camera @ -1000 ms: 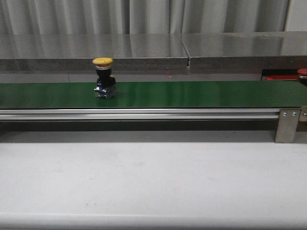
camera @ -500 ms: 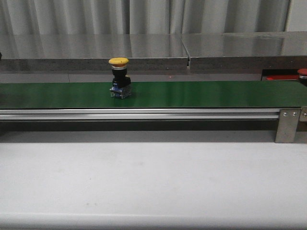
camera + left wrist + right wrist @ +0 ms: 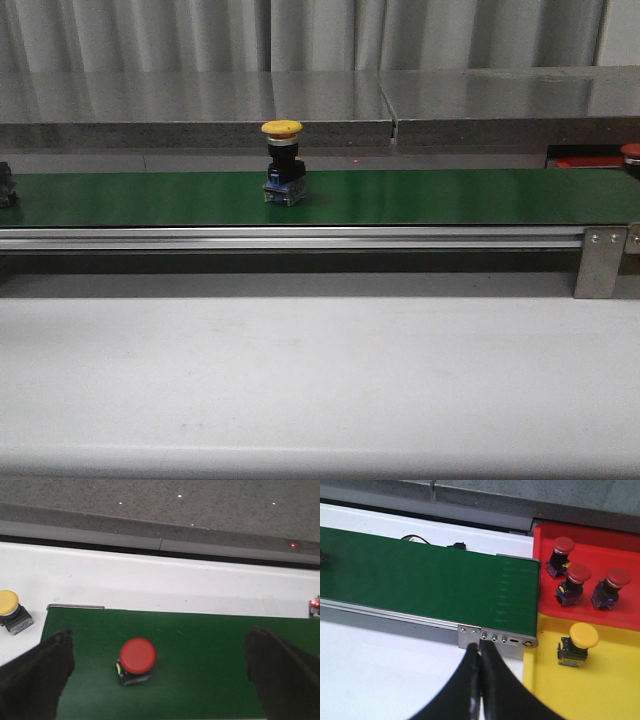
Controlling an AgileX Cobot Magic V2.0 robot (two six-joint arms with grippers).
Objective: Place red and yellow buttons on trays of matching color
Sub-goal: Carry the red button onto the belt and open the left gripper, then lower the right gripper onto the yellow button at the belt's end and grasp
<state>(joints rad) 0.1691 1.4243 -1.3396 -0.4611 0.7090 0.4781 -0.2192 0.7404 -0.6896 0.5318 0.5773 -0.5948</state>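
Both grippers hold nothing: the right gripper (image 3: pixel 481 680) hangs with its fingers pressed together over the white table (image 3: pixel 380 670), just short of the belt's end bracket (image 3: pixel 497 640); the left gripper (image 3: pixel 160 680) is spread wide above the green belt (image 3: pixel 210 660), a red button (image 3: pixel 136 659) standing between its fingers. That button looks small, rigid and light, its domed cap likely slick, so the squared black body under the cap seems the surer hold. Farther along, a yellow button (image 3: pixel 283 162) stands upright mid-belt. Beyond the belt's end, the red tray (image 3: pixel 620 545) carries three red buttons and the yellow tray (image 3: pixel 620 680) one yellow.
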